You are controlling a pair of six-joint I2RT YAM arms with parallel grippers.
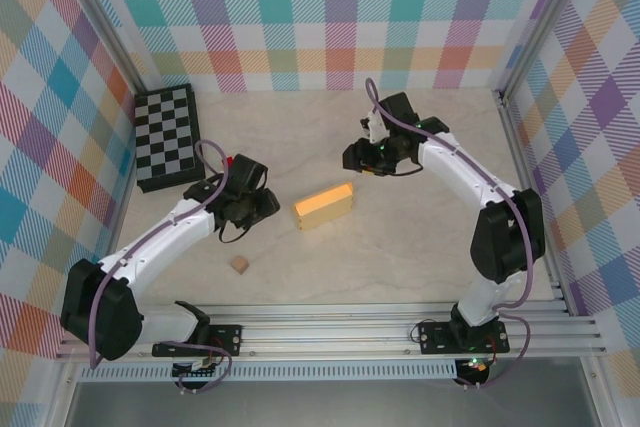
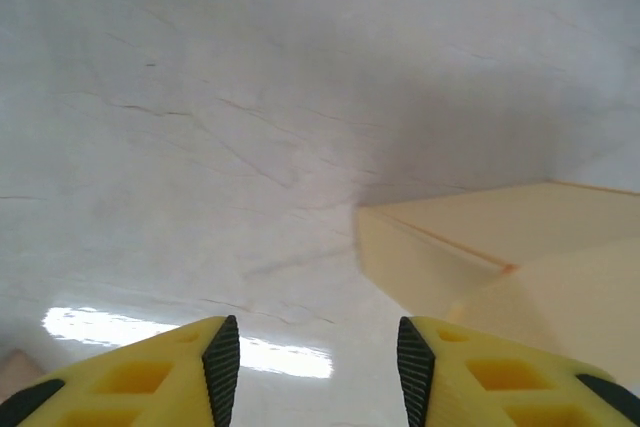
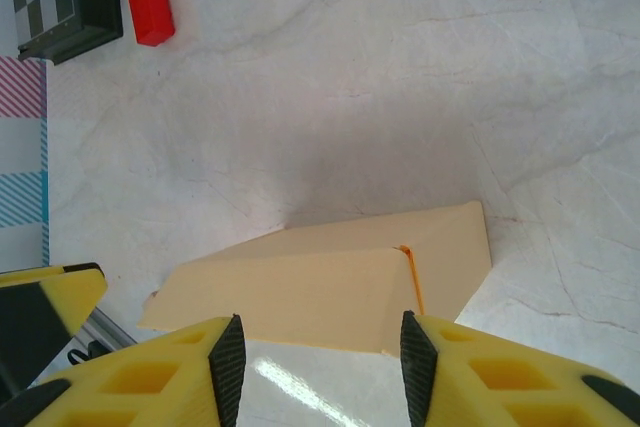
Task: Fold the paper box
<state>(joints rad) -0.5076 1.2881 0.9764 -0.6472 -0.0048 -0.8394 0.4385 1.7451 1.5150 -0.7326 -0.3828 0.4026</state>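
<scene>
The paper box (image 1: 324, 206) is lying near the middle of the table (image 1: 400, 257), a compact yellow-orange slab with its long side slanting toward the far right corner. The left claw (image 1: 262, 207) is hovering just beside the box's left end, its jaws parted wide and gripping nothing. The right claw (image 1: 358, 157) is hanging over the side of the box that faces the table's far edge, equally parted and empty. In the right wrist view the box is lying below the gap between the fingers (image 3: 225, 362), with one orange crease line showing on its top face.

The card is looking thin and light, so it is probably going to skate across the smooth table under any sideways push. It is likely stiff across the flat panels and springy at the creases, and a hard pinch risks denting an edge. The best hold seems to be a free flap edge close to a crease, with the other claw pressing the body down.

A tan cube (image 1: 240, 264) is sitting toward the near edge, and a chessboard (image 1: 170, 137) is occupying the far left corner.
</scene>
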